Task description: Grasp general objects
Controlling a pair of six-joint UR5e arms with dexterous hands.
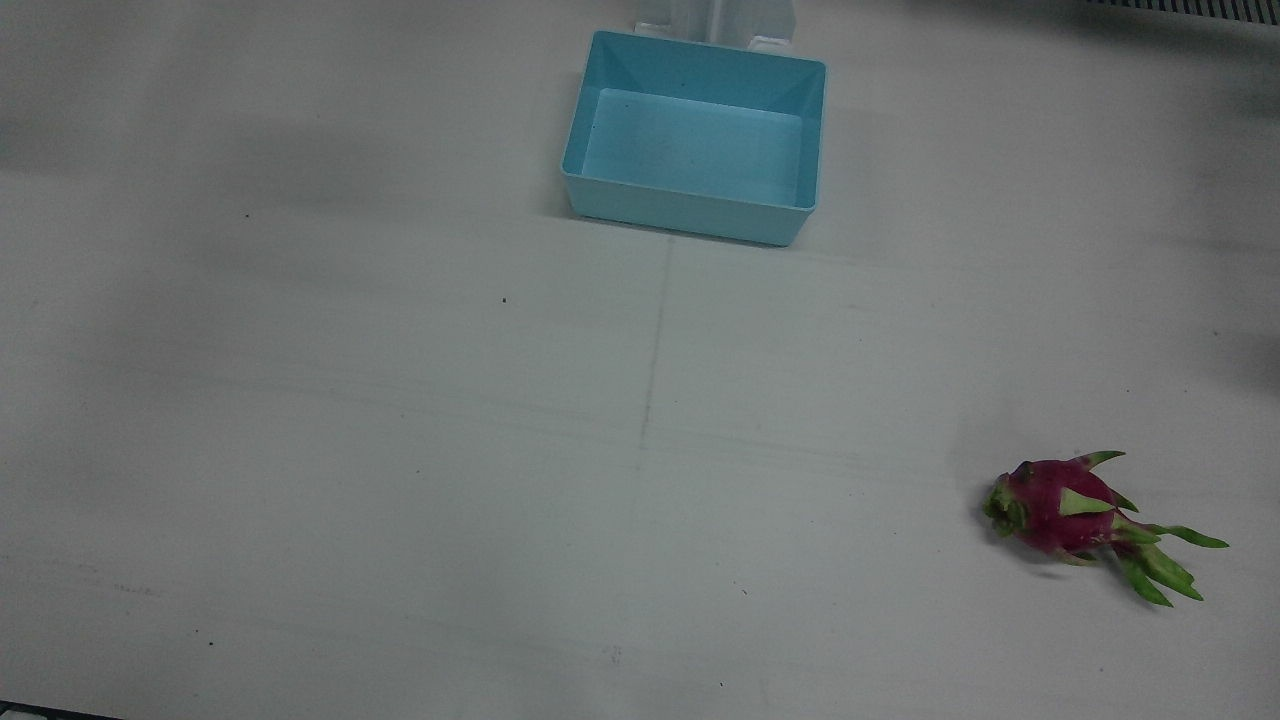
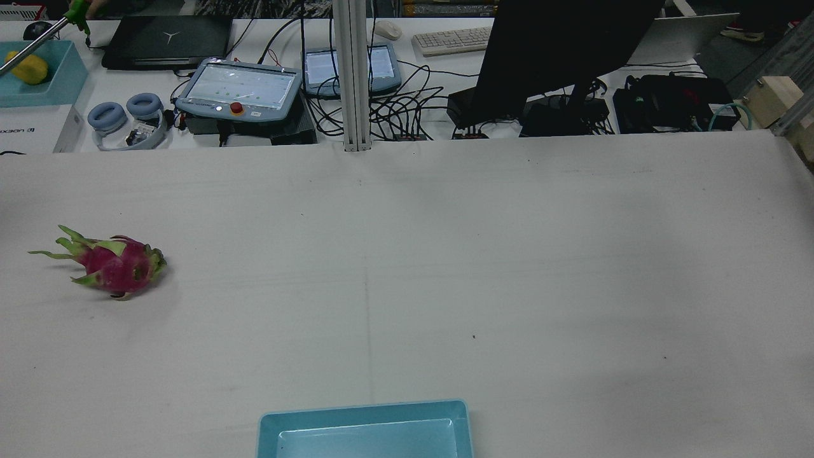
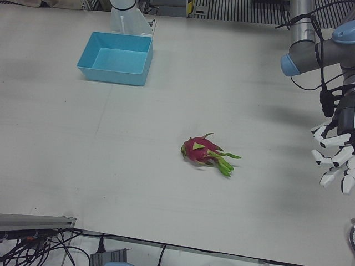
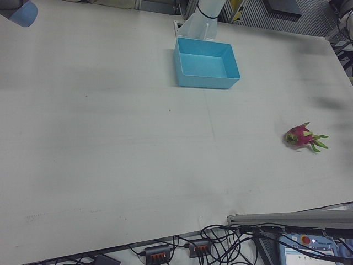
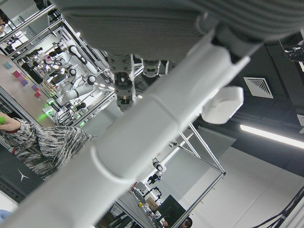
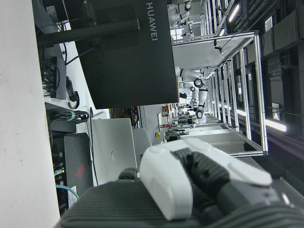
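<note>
the left arm (image 3: 310, 52) is a grey metal tube with a pale blue joint cap and black cables looped along it. the left hand (image 3: 335, 160) has white finger shells over dark joints below a dark wrist. the right hand (image 6: 190, 180) shows glossy white shells, black ribbed padding and a grey knitted cover.

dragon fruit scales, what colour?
Green scales on a magenta dragon fruit; clearest in the front view.
</note>
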